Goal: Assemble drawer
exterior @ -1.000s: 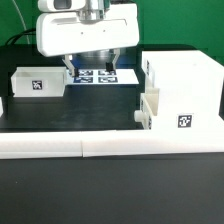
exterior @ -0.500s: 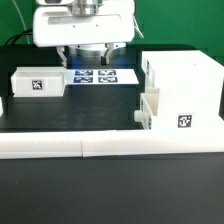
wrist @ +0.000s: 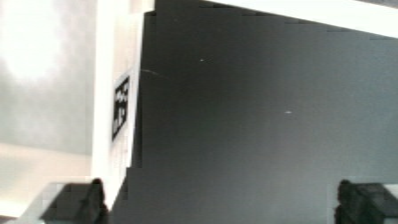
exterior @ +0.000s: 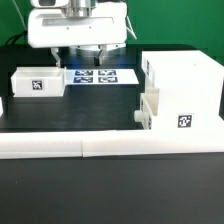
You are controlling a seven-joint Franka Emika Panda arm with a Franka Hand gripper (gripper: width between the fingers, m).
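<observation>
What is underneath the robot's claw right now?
Mostly bare black table, seen between the fingertips of the open gripper, with a tagged white tray at one side. In the exterior view the gripper's body leaves the marker board in full view.

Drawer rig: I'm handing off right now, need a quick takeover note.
Gripper: open, empty, raised near the marker board.
Shell: upright at the exterior view's right.
Inserted tray: appears partly in the Shell's lower slot, sticking out, knob showing.
Loose tray: on the table at the exterior view's left, not held.
Done: one tray started in.
Left: likely push that tray home, then pick up the Loose tray and slot it in.
</observation>
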